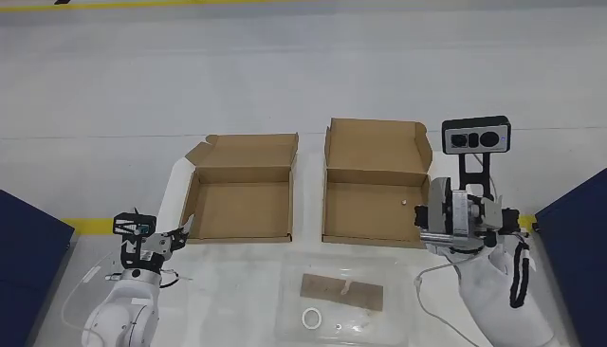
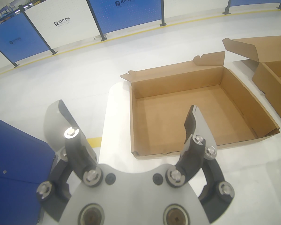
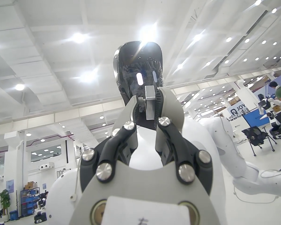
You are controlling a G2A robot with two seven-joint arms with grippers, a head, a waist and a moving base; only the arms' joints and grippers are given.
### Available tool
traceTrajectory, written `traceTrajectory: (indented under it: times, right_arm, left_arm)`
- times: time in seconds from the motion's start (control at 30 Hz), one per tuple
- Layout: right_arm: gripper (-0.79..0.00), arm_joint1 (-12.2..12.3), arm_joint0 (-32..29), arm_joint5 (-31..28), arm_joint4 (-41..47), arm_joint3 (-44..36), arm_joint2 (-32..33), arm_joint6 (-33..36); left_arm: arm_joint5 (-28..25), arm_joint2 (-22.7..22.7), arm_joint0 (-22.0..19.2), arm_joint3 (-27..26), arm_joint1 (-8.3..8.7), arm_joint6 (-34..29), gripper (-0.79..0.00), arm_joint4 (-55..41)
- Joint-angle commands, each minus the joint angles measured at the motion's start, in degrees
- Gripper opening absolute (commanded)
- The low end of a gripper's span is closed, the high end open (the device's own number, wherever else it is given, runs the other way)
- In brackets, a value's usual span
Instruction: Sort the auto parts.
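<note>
My right gripper [image 3: 146, 99] is turned upward and shut on a small grey metal part [image 3: 150, 103]; from above, this gripper [image 1: 453, 218] hangs at the near right corner of the right cardboard box [image 1: 375, 172]. A tiny pale part [image 1: 405, 198] lies inside that box. The left cardboard box [image 1: 242, 210] holds nothing. My left gripper [image 2: 126, 108] stands open with nothing between its fingers, just short of the left box's [image 2: 201, 108] near left corner. From above, the left gripper [image 1: 174, 238] sits at the table's left edge.
A clear plastic sheet [image 1: 341, 323] at the table's front middle carries a brown cardboard strip [image 1: 341, 292] and a white ring [image 1: 311, 319]. Both boxes have their lids folded back away from me. Blue panels [image 1: 28, 252] flank the table on both sides.
</note>
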Motion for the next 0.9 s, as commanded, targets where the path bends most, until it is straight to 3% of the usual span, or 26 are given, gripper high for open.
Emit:
traceTrajectory:
  times: [0.0,0.87]
  right_arm:
    - [-0.785,0.0,0.0,0.0,0.0,0.0,0.0,0.0]
    - [-0.785,-0.4,-1.8,2.7,-8.2,-2.4,2.6,-5.1]
  left_arm:
    - [0.0,0.0,0.0,0.0,0.00,0.0,0.000,0.0]
    - [0.0,0.0,0.0,0.0,0.00,0.0,0.000,0.0]
